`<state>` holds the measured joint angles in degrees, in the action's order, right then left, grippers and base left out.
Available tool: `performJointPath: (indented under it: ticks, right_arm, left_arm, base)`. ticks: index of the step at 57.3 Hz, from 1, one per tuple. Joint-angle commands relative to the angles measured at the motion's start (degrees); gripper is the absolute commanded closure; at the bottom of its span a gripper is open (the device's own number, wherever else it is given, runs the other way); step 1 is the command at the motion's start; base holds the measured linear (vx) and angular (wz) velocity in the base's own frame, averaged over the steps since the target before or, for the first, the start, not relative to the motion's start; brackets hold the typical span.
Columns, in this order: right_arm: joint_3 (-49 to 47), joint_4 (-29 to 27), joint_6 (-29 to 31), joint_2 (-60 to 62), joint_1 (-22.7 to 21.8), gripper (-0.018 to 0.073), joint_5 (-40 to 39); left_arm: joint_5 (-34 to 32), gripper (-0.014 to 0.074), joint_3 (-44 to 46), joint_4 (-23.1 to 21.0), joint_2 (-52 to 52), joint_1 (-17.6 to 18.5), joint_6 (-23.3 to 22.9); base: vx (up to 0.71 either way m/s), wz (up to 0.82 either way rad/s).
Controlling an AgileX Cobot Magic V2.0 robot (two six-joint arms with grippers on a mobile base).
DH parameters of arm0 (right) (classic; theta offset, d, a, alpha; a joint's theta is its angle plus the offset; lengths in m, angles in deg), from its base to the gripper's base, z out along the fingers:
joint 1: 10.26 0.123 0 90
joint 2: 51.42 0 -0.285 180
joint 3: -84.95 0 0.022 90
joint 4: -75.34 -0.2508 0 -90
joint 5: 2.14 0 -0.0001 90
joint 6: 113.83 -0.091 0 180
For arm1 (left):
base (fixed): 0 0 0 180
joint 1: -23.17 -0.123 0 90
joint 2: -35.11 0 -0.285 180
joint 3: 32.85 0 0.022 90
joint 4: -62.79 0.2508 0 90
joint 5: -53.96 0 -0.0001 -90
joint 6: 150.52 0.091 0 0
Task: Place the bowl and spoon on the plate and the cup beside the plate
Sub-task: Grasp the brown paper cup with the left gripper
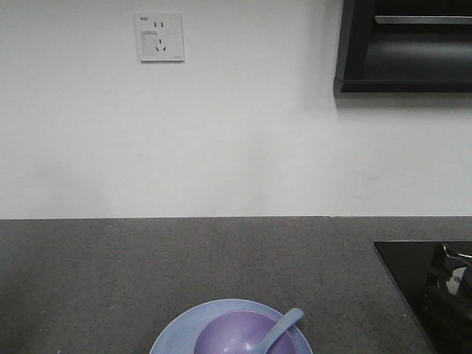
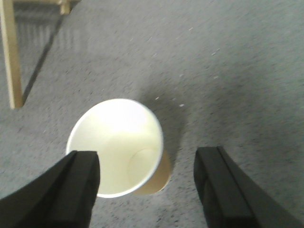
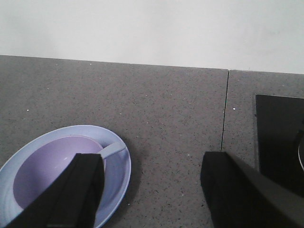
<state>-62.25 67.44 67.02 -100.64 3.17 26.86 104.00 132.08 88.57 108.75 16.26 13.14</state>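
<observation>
One upright cup sits below and beyond the wide-spread fingers of the left pincer, nearer the picture-left finger.

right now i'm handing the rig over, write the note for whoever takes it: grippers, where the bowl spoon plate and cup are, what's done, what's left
Left gripper: open, fingers still above the upright cup, not closed on it.
Right gripper: open, empty, above the counter beside the plate.
Done: bowl sits on the plate, spoon in the bowl, handle over its rim.
Left: grasp the cup and set it beside the plate. No view shows both, so their spacing is unknown.
</observation>
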Motion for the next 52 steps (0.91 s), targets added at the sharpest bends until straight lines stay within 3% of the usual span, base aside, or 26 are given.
performJointPath:
  ticks: [1, 8, 14, 36, 52]
  right_arm:
    - [-1.6, 0.2, 0.4, 0.3, -0.4, 0.0051, -3.9]
    - [-1.6, 0.2, 0.6, 0.3, -0.4, 0.0051, -3.7]
    - [-1.6, 0.2, 0.6, 0.3, -0.4, 0.0051, -3.4]
    - [-1.6, 0.5, 0.8, 0.3, -0.4, 0.0051, -1.7]
    - [-1.6, 0.6, 0.8, 0.3, -0.4, 0.0051, -1.7]
  left_arm:
    - [-2.6, 0.0090, 2.0, -0.3, 0.9, -2.0, 1.9]
    - [-4.3, 0.0090, 2.1, -6.3, 3.7, -4.1, 5.5]
    - [-4.6, 0.0090, 2.1, -8.6, 6.0, -5.1, 7.4]
    - [-4.3, 0.0110, 2.0, -8.1, 11.0, -5.3, 8.7]
    - [-3.9, 0.0277, 2.0, -8.0, 11.7, -5.3, 8.7]
  base:
    - [0.00, 0.00]
    - [0.00, 0.00]
    - [0.00, 0.00]
    - [0.00, 0.00]
    - [0.00, 0.00]
